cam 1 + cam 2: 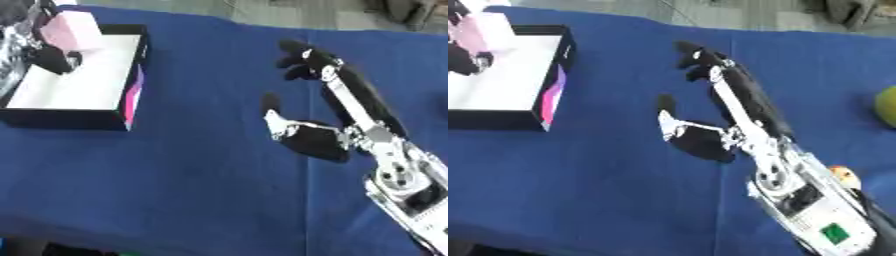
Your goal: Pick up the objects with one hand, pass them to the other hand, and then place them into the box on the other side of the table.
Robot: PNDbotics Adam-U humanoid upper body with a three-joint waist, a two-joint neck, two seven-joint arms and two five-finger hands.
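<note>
The box (83,75) sits at about ten o'clock on the blue table (192,175), a shallow black-walled tray with a white floor and a streak of pink and purple down its near right wall. Over its far left corner the left hand (51,59) shows, dark fingers curled round a pale pink block (70,29). The block looks soft-edged and boxy, lighter on its top face, and it hangs just above or against the box's far rim; from here I cannot tell whether it touches the white floor.

The right hand (710,125) lies out across the middle of the table, reaching toward twelve o'clock from the arm that comes in at five o'clock. Its fingers are stretched long and nearly straight, tips slightly bent at the far end, thumb spread out to the side toward nine o'clock. Nothing is in it, and the palm faces sideways, toward the box.

Off at three o'clock, at the edge of the right eye view, a rounded yellow-green thing (885,106) shows, cut off by the frame. Near the right forearm at four o'clock there is a small orange and white shape (843,175), too small to make out.
</note>
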